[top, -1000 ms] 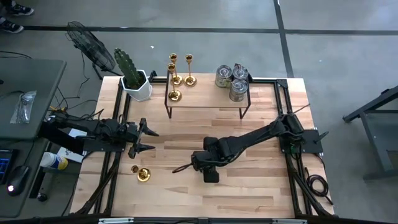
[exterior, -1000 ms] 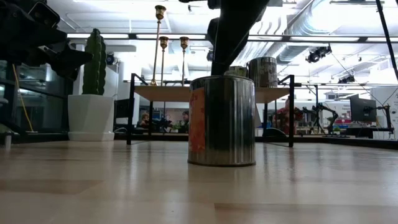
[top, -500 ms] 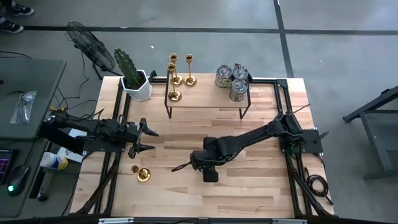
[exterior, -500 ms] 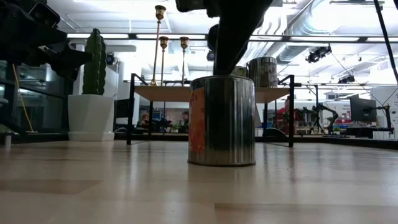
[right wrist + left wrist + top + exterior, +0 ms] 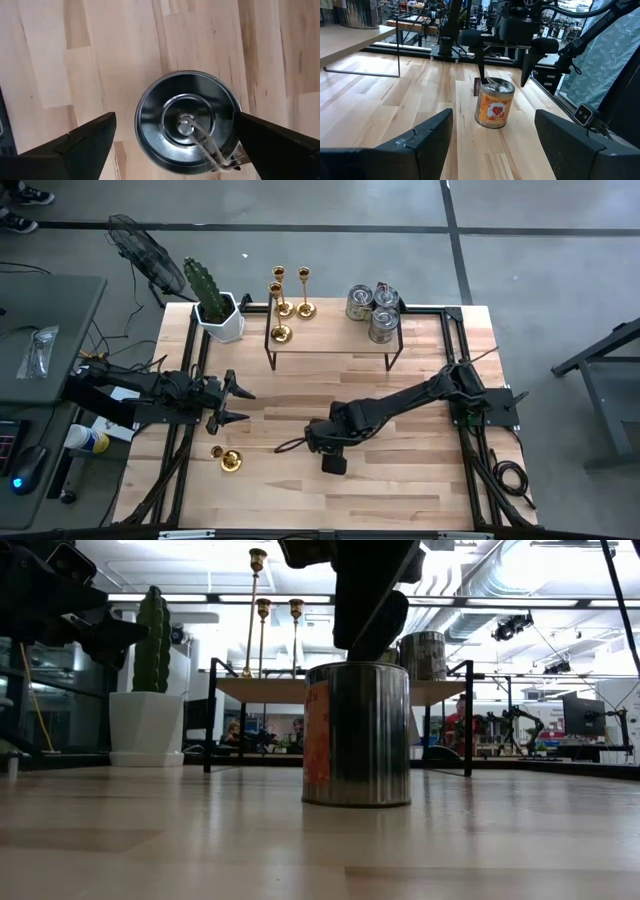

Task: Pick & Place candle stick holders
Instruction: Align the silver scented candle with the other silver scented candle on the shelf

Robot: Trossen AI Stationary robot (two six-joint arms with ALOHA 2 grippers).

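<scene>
A silver can-like holder with an orange label [image 5: 494, 103] stands upright on the table's middle; it also shows in the low view [image 5: 357, 732]. My right gripper [image 5: 503, 75] hangs open just above it, pointing down, with a finger on either side of its top [image 5: 187, 122] and not touching it. My left gripper [image 5: 244, 404] waits open and empty at the table's left. A gold candlestick [image 5: 228, 460] stands upright near the left front. Three gold candlesticks [image 5: 281, 305] and three silver holders [image 5: 372, 308] stand on the black rack [image 5: 330, 352] at the far side.
A white hexagonal pot with a green cactus [image 5: 220, 312] stands at the far left corner beside the rack. Bare wood lies at the near side and to the right of the standing holder. Black frame rails [image 5: 470, 450] run along the table's left and right edges.
My right gripper has come down toward the top of the silver holder and shifted slightly toward the table's left. The holder has stayed where it was.
</scene>
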